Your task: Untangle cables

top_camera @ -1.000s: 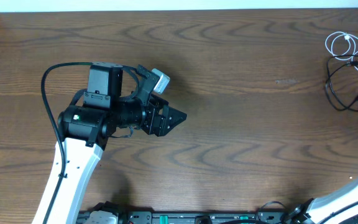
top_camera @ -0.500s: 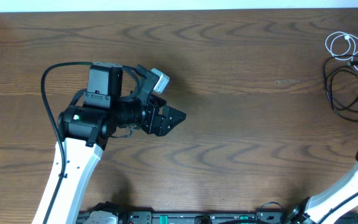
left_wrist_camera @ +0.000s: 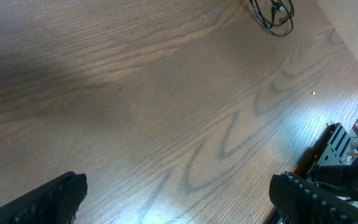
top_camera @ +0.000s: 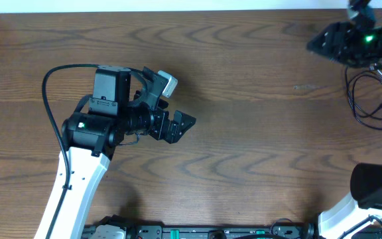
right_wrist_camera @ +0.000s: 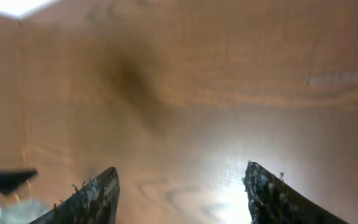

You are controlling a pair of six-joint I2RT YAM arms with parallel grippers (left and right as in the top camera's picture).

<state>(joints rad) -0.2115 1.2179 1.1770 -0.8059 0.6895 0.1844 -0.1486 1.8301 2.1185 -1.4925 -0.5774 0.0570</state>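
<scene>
The black cable (top_camera: 369, 99) lies in loose loops at the table's far right. It also shows small at the top of the left wrist view (left_wrist_camera: 272, 14). The white cable is mostly hidden under my right arm at the top right. My right gripper (top_camera: 314, 44) hovers just left of the cables, blurred; in the right wrist view (right_wrist_camera: 179, 199) it is open and empty over bare wood. My left gripper (top_camera: 184, 126) is open and empty at the table's left-centre, far from the cables, with only wood between its fingers (left_wrist_camera: 55, 199).
The wooden table (top_camera: 257, 153) runs to a light wall at the back. The left arm's thick black cable (top_camera: 48, 99) loops out at the left. Robot base hardware (top_camera: 178, 232) lines the front edge.
My right arm has swung in from past the right edge at the top right and now covers the white cable. My left gripper has turned slightly, in place.
</scene>
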